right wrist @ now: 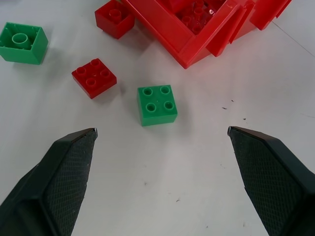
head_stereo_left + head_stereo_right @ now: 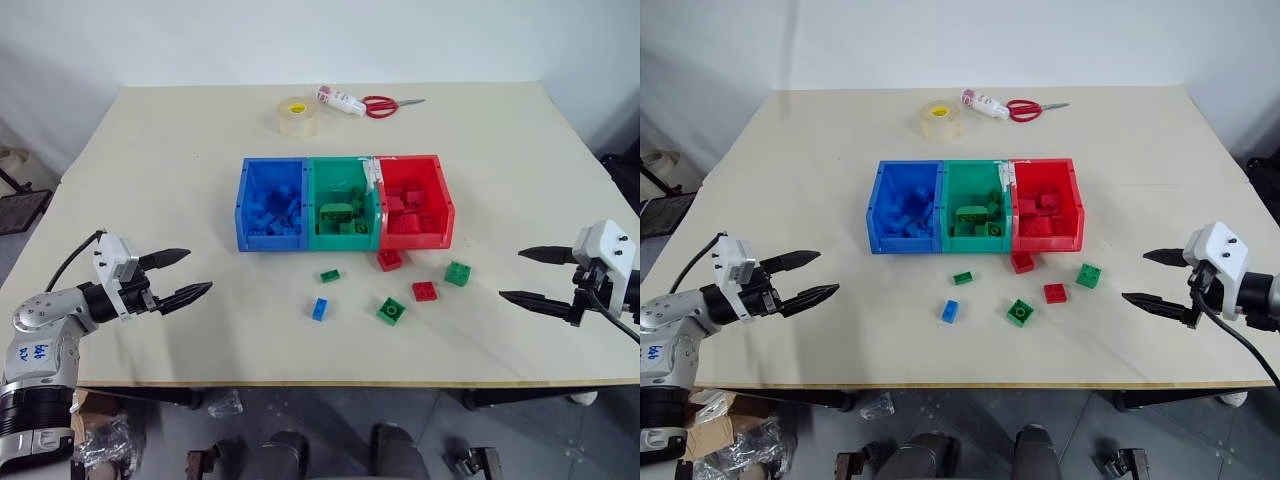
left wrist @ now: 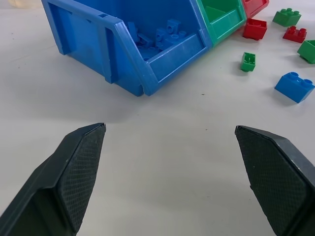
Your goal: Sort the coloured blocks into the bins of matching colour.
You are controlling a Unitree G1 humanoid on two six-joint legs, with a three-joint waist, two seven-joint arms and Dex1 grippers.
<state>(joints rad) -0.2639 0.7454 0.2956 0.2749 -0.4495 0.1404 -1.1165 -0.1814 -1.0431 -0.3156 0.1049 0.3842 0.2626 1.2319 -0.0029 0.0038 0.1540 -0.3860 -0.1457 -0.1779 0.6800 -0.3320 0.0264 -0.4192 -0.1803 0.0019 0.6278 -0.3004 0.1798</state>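
A pale beige desk (image 2: 180, 180) with a light wooden edge stands against a plain white wall (image 2: 300, 40), lit evenly with only soft shadows. Below the desk's near edge lies a grey, glossy floor (image 2: 330, 420), with crumpled clear plastic (image 2: 105, 440) and a brown cardboard box (image 2: 702, 432) near the near left corner. Beyond the left edge, a dark object (image 2: 20, 205) rests on the floor.

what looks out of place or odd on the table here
Six blocks lie loose in front of the bins: two red, three green, one blue. Nothing is spilled or damaged.
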